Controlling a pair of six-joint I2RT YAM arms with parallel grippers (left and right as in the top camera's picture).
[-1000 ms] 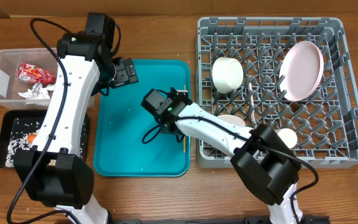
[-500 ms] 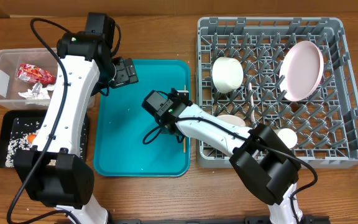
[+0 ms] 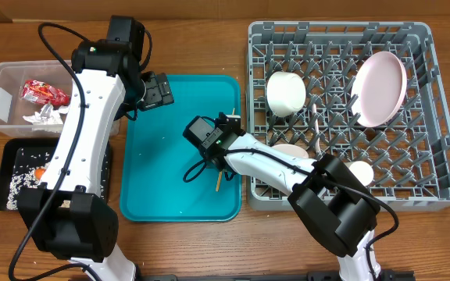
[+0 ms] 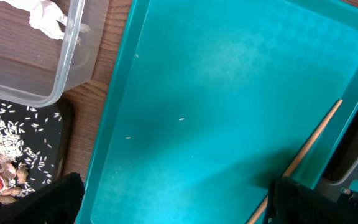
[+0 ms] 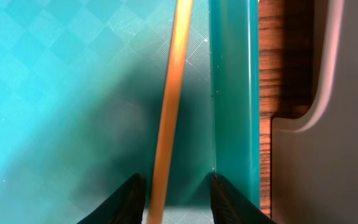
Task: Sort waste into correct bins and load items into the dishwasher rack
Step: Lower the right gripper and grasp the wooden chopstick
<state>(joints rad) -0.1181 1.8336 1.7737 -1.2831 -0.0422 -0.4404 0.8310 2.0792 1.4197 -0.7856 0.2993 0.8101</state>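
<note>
Chopstick (image 5: 169,93) lay on the teal tray (image 3: 162,179) at mid-bench, close along the tray's right wall and slanted, its far end toward the rack (image 3: 338,30). We saw the right claw (image 5: 176,194) straddling it with a narrow gap. The stick sat hard against the left finger (image 5: 132,196), and a strip of teal showed between it and the right finger. We could not tell whether the stick was raised off the tray floor.

The left claw (image 3: 158,90) hung over the tray's far left corner, spread wide and holding nothing.

The rack filled the right end of the bench. In it we noted a pale-pink plate (image 3: 380,87) leaning toward the far right corner, a bowl (image 3: 286,92) at the far left, a second bowl (image 3: 291,152) nearer us, and a cup (image 3: 359,172).

At the left edge, the clear tub (image 3: 2,94) held the red wrapper (image 3: 44,92) and napkin (image 3: 41,115). Just nearer us, the black tray (image 3: 6,148) held rice (image 3: 18,181) and the carrot (image 3: 41,168).
</note>
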